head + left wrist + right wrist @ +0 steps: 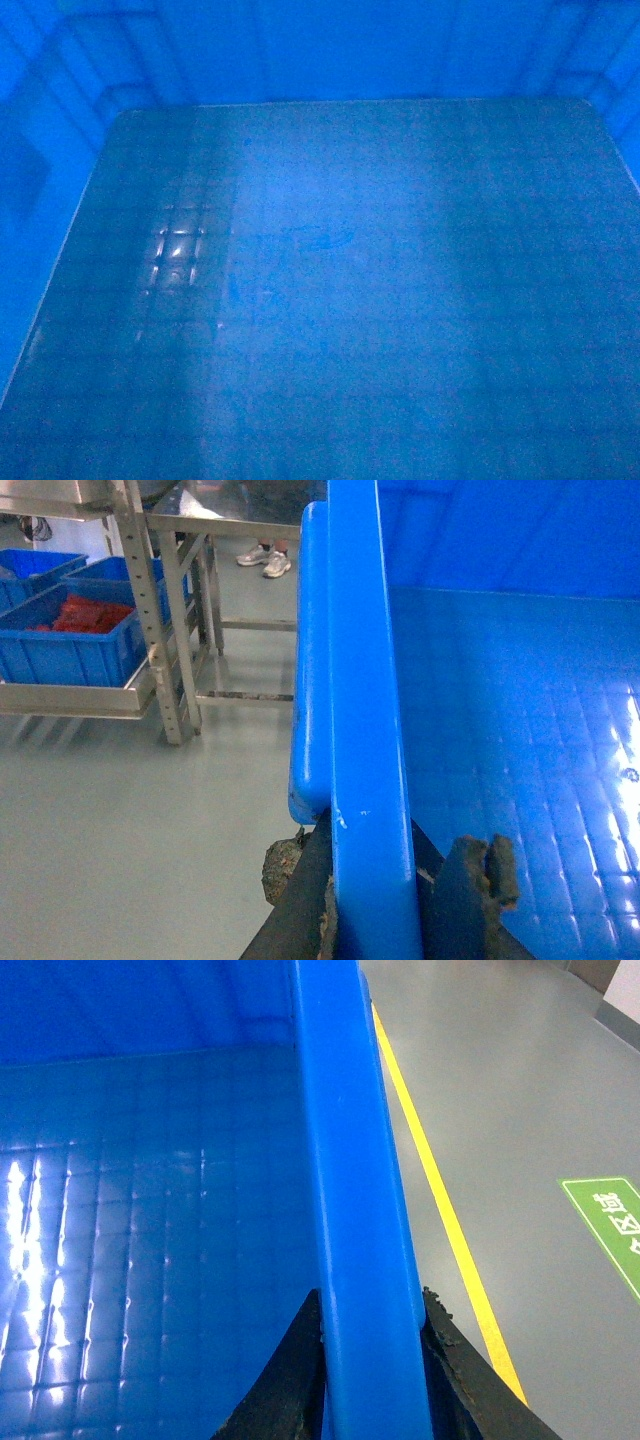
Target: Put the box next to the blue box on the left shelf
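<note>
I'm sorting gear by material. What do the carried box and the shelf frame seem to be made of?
The box looks like moulded plastic: glossy, uniform blue, with an embossed grid floor that catches glare. The shelf frame looks like bare metal, probably steel: silver-grey perforated uprights with a dull sheen.

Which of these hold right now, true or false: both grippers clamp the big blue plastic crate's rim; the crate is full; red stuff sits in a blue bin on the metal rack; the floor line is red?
1. Both grippers clamp the rim of the large bright-blue plastic crate. True: the left gripper and right gripper each straddle a side wall.
2. The crate is full. False: its grid floor is bare.
3. A blue bin on the steel shelf rack holds red contents. True.
4. The floor line is red. False: it is yellow.
</note>
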### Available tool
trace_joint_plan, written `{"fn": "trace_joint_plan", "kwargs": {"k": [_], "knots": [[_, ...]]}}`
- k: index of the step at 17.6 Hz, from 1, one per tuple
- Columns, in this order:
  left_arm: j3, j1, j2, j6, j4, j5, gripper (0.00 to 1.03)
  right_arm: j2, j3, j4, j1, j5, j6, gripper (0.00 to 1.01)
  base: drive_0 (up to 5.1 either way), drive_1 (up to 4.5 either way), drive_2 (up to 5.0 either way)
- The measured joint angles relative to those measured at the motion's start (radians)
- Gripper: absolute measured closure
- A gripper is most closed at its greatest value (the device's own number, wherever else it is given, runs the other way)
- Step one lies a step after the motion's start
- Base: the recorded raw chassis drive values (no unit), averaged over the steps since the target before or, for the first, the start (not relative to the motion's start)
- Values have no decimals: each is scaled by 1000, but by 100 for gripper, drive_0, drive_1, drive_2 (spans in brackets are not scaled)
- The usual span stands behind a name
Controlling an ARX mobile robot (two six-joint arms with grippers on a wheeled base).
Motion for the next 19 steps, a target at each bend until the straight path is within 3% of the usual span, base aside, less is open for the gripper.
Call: {"fn": "trace_joint_plan", "kwargs": {"k": [19], "knots": [[0, 0, 4, 1, 4, 3, 94, 2, 0, -3, 0, 5, 0, 83, 0, 418, -418]]}}
